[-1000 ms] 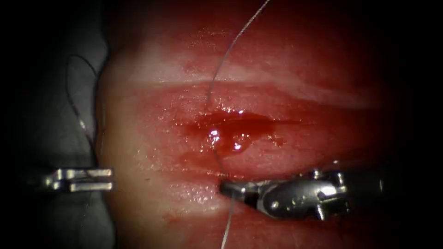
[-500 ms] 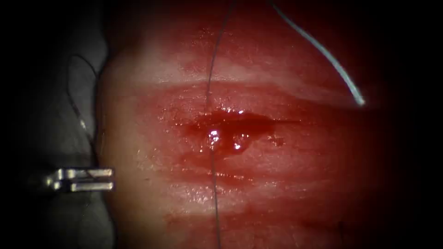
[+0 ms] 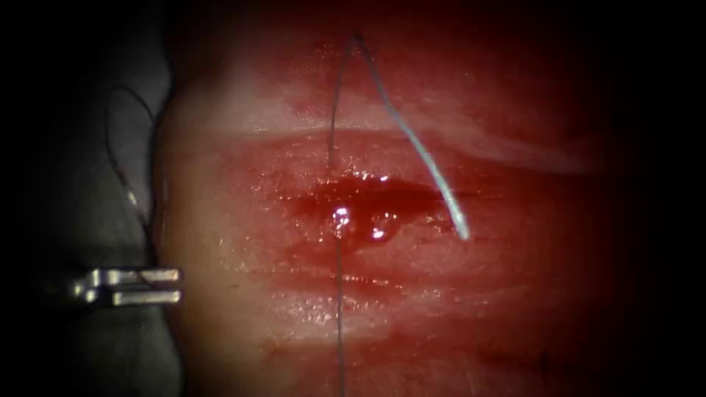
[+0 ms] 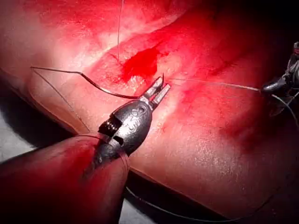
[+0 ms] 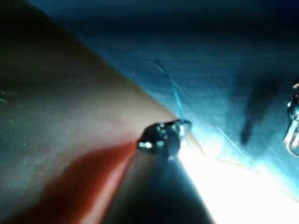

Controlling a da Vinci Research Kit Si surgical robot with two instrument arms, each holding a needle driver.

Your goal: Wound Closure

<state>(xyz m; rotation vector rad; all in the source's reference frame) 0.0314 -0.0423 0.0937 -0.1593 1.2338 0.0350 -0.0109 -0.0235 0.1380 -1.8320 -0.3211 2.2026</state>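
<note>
My left tool (image 3: pixel 158 286) hovers off the tissue's (image 3: pixel 243 323) left edge, level with the stretch below the cut. Its jaws are shut on the dark curved needle (image 3: pixel 129 195), which arcs up beside the tissue and is not in it. The left wrist view shows the same grip (image 4: pixel 161 88), with the needle (image 4: pixel 93 84) sweeping away from the jaws. The cut (image 3: pixel 382 192) holds pooled red fluid. A dark thread (image 3: pixel 338 309) runs straight through it from above to below. A pale strand (image 3: pixel 423 158) hangs across the cut, its free end at the cut's right. My right tool (image 5: pixel 175 128) is off the tissue.
Grey cloth (image 3: pixel 95 345) lies under and left of the tissue. In the left wrist view the thread (image 4: pixel 210 84) stretches from near my left jaws toward the right tool (image 4: pixel 279 85) at the tissue's far side.
The right tool, at the thread below the cut a second ago, has withdrawn. The thread now hangs straight, and the pale strand has swung from the upper right down over the cut. Left tool unmoved.
</note>
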